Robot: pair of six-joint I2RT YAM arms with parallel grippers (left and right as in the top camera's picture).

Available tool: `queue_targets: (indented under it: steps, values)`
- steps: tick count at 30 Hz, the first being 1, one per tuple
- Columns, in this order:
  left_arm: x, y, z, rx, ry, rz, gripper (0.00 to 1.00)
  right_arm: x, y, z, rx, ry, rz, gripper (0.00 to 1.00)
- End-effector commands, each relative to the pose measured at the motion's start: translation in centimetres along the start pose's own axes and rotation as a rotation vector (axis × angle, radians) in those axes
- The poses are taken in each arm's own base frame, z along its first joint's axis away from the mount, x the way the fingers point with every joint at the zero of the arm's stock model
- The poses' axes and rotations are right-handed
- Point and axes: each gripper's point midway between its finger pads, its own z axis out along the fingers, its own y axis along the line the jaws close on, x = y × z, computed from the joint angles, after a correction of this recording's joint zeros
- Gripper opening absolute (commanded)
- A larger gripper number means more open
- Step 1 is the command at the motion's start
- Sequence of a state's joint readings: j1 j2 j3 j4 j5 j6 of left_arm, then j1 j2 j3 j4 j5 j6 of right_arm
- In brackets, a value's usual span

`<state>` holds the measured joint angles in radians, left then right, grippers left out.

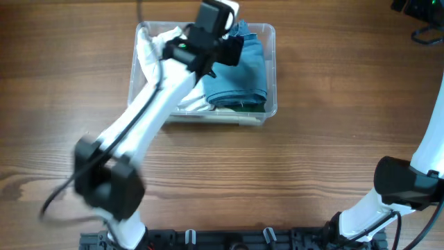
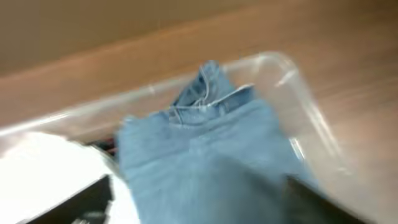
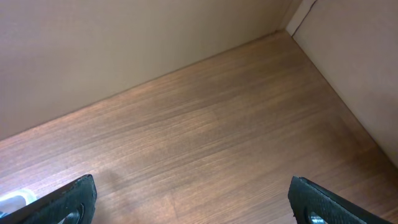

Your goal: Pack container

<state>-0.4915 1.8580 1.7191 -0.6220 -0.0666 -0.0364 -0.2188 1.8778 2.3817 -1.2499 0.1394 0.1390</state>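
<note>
The clear container (image 1: 270,104) stands at the back middle of the table. A folded white cloth (image 1: 149,52) lies in its left half and folded blue jeans (image 1: 246,80) in its right half. My left gripper (image 1: 230,50) hovers over the far end of the jeans. In the blurred left wrist view its fingers (image 2: 199,214) are wide apart over the jeans (image 2: 211,149), with the white cloth (image 2: 50,168) to the left and the container rim (image 2: 311,112) to the right. My right gripper (image 3: 193,208) is open and empty over bare table.
The wooden table (image 1: 312,167) surrounds the container. The right arm (image 1: 406,184) is folded at the front right corner. A beige wall (image 3: 124,37) runs behind the table in the right wrist view. Dark cables (image 1: 423,31) lie at the far right.
</note>
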Motion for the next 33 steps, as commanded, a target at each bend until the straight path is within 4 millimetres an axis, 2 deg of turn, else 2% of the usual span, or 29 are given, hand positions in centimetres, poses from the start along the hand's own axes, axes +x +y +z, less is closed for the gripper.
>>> queue_targets:
  steps: [1,4,6,12,15,20,22,24,29,33]
  values:
    - [-2.9,-0.2,-8.4,0.017,-0.112,0.002,1.0,0.0,-0.1,0.2,0.01,0.0,0.019,1.0]
    - [-2.5,0.1,-12.4,0.021,-0.119,0.001,1.0,0.0,-0.1,0.2,0.01,0.0,0.019,0.99]
    - [-1.5,0.2,-14.8,0.027,-0.099,0.003,1.0,0.0,-0.1,0.2,0.009,0.0,0.019,1.0]
    - [4.3,2.0,-17.5,-0.044,0.106,0.007,1.0,0.0,-0.1,0.2,0.009,0.0,0.018,1.0]
    - [5.1,3.8,-18.9,-0.083,0.119,-0.119,1.0,0.0,-0.1,0.2,0.01,0.0,0.018,1.0]
    - [5.8,5.8,-21.6,-0.114,0.103,-0.169,1.0,0.0,-0.1,0.2,0.01,0.0,0.019,1.0]
    - [5.4,6.8,-23.1,-0.128,0.031,-0.196,1.0,0.0,-0.1,0.2,0.01,0.0,0.019,1.0]
    - [5.2,7.5,-23.6,-0.138,-0.039,-0.214,1.0,0.0,-0.1,0.2,0.01,0.0,0.019,1.0]
    - [6.5,10.7,-23.1,-0.155,-0.328,-0.286,1.0,0.0,-0.1,0.2,0.01,0.0,0.018,1.0]
    - [8.2,11.8,-23.3,-0.122,-0.592,-0.283,1.0,0.0,-0.1,0.2,0.01,0.0,0.018,1.0]
